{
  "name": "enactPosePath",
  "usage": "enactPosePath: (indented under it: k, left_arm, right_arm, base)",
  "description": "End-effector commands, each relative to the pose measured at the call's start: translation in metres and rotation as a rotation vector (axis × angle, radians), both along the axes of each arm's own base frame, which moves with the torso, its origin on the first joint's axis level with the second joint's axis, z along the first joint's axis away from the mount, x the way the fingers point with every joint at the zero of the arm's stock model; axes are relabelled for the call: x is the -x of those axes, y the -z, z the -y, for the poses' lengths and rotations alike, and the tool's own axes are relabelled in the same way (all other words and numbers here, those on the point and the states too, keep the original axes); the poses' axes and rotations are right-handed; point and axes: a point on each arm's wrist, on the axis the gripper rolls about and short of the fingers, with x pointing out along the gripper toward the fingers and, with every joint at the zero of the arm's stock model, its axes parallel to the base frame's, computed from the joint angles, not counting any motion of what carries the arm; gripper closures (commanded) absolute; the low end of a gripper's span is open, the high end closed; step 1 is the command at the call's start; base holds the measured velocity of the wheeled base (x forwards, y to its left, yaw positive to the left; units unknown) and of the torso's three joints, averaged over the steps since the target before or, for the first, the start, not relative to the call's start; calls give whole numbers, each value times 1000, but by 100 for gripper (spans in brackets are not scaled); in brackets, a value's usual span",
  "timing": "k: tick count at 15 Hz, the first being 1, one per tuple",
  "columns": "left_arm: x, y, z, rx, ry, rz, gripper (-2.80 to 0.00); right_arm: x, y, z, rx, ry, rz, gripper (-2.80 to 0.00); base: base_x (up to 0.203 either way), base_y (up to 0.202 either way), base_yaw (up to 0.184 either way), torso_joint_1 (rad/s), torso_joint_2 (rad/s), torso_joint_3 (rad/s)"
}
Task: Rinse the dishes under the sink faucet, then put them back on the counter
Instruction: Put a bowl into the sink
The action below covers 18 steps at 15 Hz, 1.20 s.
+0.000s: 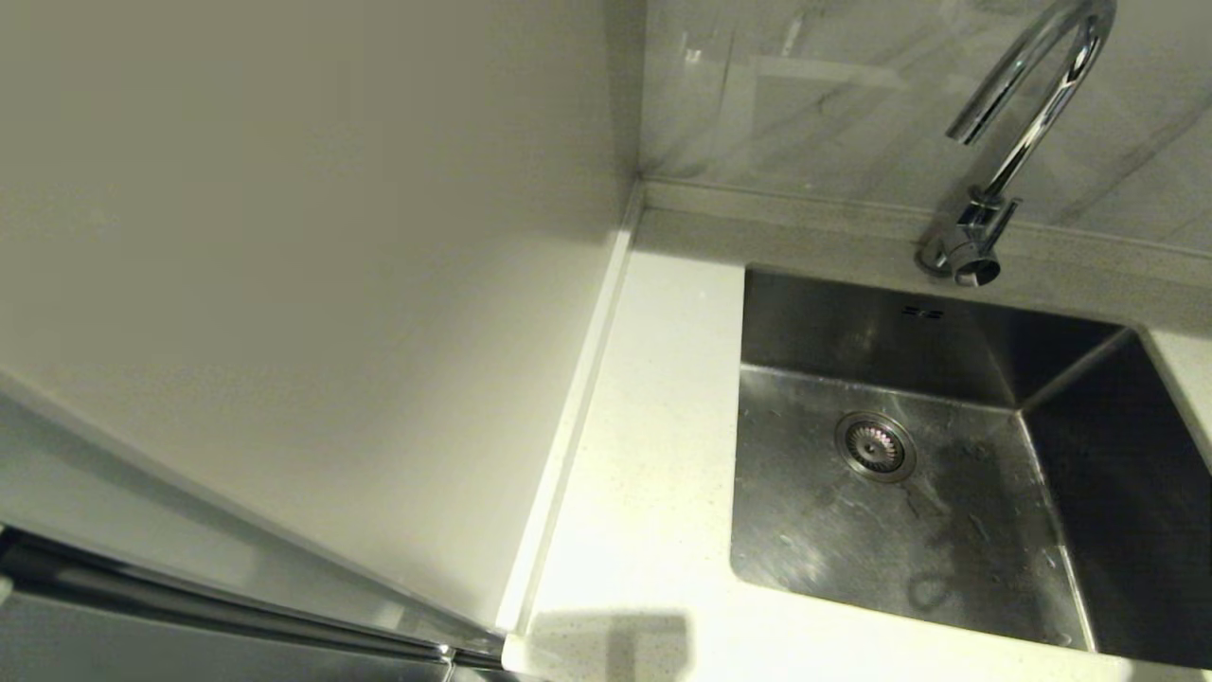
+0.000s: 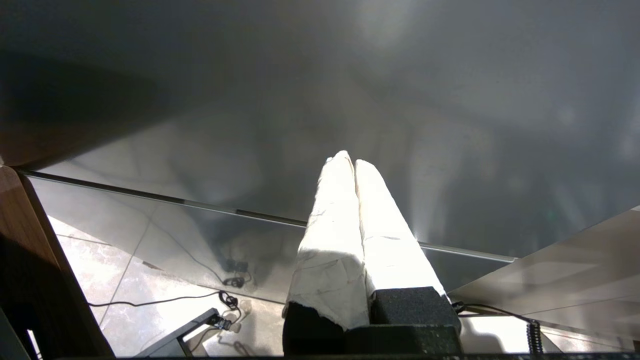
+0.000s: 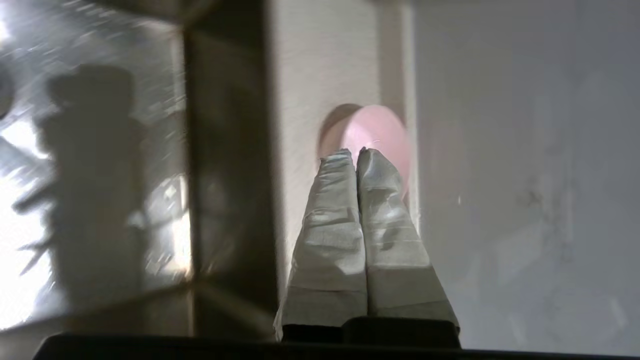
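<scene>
Kitchen, likely home: steel sink [image 1: 909,530] set into the right part of a white speckled counter [image 1: 653,455], chrome gooseneck faucet [image 1: 1013,142] at the sink's back edge, marbled backsplash [image 1: 833,95], pink bowl [image 3: 375,135] on the counter strip.

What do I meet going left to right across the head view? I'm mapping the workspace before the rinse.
Cream wall panel → white speckled counter → steel sink with its strainer drain → chrome faucet.
</scene>
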Motion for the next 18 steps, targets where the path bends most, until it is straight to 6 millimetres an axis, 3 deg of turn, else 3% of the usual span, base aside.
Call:
enactPosePath:
  k: [1, 5, 7, 9, 12, 13, 15, 18]
  left_arm:
    - [0, 1, 0, 0, 0, -1, 0]
    - [0, 1, 0, 0, 0, -1, 0]
    - [0, 1, 0, 0, 0, -1, 0]
    - [0, 1, 0, 0, 0, -2, 0]
    - [0, 1, 0, 0, 0, -2, 0]
    - [0, 1, 0, 0, 0, -2, 0]
    - [0, 1, 0, 0, 0, -2, 0]
    - [0, 1, 0, 0, 0, -1, 0]
  right_arm:
    - [-18, 19, 40, -94, 1, -22, 0]
    - [-38, 27, 88, -384, -221, 110, 0]
    - [-31, 30, 102, -477, -244, 90, 0]
    - [-6, 29, 97, -508, -221, -13, 0]
    - [49, -2, 60, -461, -245, -157, 0]
    - [56, -14, 56, -446, -241, -164, 0]
    - [62, -30, 48, -463, -243, -194, 0]
    - [42, -34, 63, -453, -275, -242, 0]
  base:
    - [0, 0, 0, 0, 0, 0]
    - [0, 0, 0, 0, 0, 0]
    - [0, 0, 0, 0, 0, 0]
    - [0, 0, 0, 0, 0, 0]
    - [0, 0, 0, 0, 0, 0]
    - [0, 0, 0, 0, 0, 0]
    - [0, 0, 0, 0, 0, 0]
    - [0, 0, 0, 0, 0, 0]
